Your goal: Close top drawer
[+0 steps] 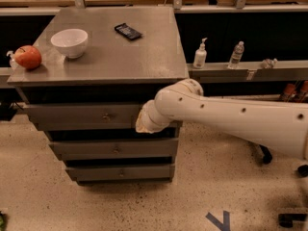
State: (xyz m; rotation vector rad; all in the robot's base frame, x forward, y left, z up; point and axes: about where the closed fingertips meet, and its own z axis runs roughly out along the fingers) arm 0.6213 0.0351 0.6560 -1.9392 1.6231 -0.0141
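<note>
The top drawer point(77, 116) is the widest grey front of the metal cabinet, with a small brassy knob point(107, 116) at its centre. It stands out a little from the cabinet body, with a dark gap above it. My gripper point(142, 123) is at the end of the white arm point(231, 119), which reaches in from the right. It rests against the right part of the drawer front, to the right of the knob. The gripper's tip is in view at the end of the wrist.
Two shallower drawers point(115, 148) point(120, 172) sit below. On the cabinet top point(134, 57) are a white bowl point(70, 42), a red apple point(28, 57) and a black phone point(128, 31). Bottles point(200, 55) stand on a shelf at right. Blue floor tape point(219, 220) lies at the bottom right.
</note>
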